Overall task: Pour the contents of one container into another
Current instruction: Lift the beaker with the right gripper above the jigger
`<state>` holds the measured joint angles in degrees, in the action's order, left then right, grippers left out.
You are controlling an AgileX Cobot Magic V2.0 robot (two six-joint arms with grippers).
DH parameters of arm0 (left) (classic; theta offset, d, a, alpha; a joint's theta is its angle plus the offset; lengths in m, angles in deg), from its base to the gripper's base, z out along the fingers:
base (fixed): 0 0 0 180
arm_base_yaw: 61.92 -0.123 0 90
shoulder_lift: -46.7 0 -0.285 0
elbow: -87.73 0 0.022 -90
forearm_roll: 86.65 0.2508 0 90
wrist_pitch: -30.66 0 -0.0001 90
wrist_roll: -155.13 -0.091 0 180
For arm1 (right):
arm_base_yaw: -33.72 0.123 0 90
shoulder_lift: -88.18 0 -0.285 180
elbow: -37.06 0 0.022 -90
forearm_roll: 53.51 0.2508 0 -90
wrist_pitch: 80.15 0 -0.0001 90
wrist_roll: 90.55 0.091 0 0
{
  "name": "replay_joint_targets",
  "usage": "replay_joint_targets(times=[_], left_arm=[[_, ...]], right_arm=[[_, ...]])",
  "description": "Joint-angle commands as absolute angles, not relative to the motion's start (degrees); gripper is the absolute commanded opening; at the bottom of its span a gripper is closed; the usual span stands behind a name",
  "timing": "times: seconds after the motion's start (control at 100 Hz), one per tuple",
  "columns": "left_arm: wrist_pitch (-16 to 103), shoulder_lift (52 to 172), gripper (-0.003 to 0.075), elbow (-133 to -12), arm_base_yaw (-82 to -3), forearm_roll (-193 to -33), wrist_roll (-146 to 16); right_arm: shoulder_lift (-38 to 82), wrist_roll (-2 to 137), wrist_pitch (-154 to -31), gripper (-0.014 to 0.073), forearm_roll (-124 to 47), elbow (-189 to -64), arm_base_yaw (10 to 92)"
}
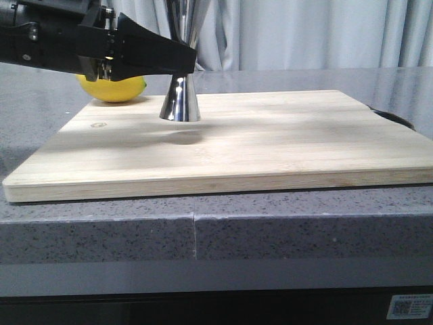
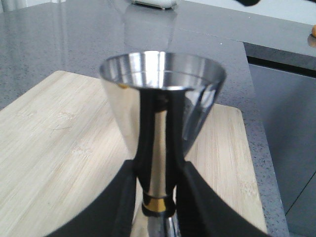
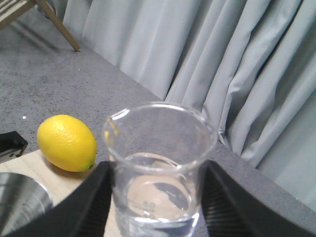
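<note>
The steel jigger (image 1: 180,100) is upright over the far left part of the wooden cutting board (image 1: 270,149), its base at or just above the wood. My left gripper (image 1: 181,62) is shut on its narrow waist. In the left wrist view the fingers (image 2: 123,197) press either side of the jigger (image 2: 163,94) at the gold band. My right gripper (image 3: 155,197) is shut on the clear glass beaker (image 3: 159,163), which is upright with clear liquid in its bottom. The jigger's rim (image 3: 19,207) lies just beside and below the beaker. The front view shows neither the beaker nor the right gripper.
A yellow lemon (image 1: 111,88) lies on the board's far left corner, close to the left arm, and appears as the lemon (image 3: 66,143) in the right wrist view. A dark object (image 1: 394,117) sits at the board's far right corner. Grey curtains hang behind.
</note>
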<state>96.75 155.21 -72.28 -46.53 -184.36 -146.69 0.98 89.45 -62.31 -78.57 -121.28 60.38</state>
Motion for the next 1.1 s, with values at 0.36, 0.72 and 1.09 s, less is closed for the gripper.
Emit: replay_joint_targets(times=[0.36,0.72,1.09], left_arm=[[103.41,152.77,0.0137,-73.91,-46.15,-188.23,-146.84],[103.41,152.77,0.0137,-73.91,-46.15,-188.23,-146.84],[103.41,152.77,0.0137,-73.91,-46.00,-188.23,-146.84]], right_arm=[[7.44,89.45,-65.19,0.0225,-83.44,-123.51,60.54],[7.44,89.45,-67.41,0.0225,-86.78,-123.51,63.19],[7.44,89.45,-67.62,0.0225,-91.10,-123.51,63.19]])
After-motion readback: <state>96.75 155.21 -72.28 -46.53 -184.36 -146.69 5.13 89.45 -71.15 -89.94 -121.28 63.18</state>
